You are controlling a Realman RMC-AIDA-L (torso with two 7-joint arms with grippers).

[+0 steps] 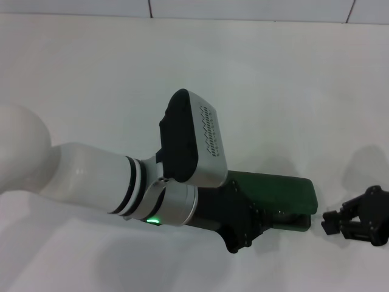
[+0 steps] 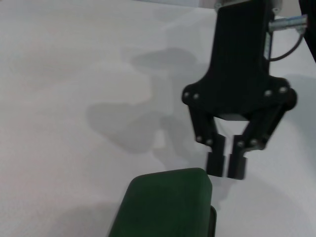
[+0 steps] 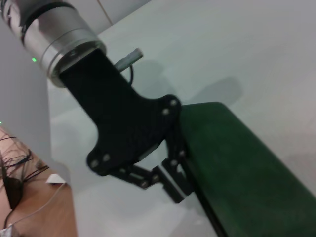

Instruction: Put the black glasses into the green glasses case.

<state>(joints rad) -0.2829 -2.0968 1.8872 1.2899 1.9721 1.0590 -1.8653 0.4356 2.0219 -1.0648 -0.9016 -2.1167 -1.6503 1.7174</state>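
Note:
The green glasses case (image 1: 282, 190) lies on the white table with its lid partly open over the darker base. It also shows in the left wrist view (image 2: 165, 205) and the right wrist view (image 3: 237, 163). My left gripper (image 1: 260, 222) is at the case's left end, low against its front edge. In the right wrist view it (image 3: 180, 185) has its fingers drawn together beside the case's rim. My right gripper (image 1: 329, 222) hovers just off the case's right end, shut and empty, and shows in the left wrist view too (image 2: 226, 167). The black glasses are hidden.
The white table (image 1: 91, 79) stretches around the case. A tiled wall (image 1: 243, 7) runs along its far edge. My left forearm (image 1: 91, 176) crosses the near left of the table. Cables and a wooden floor (image 3: 29, 197) show off the table in the right wrist view.

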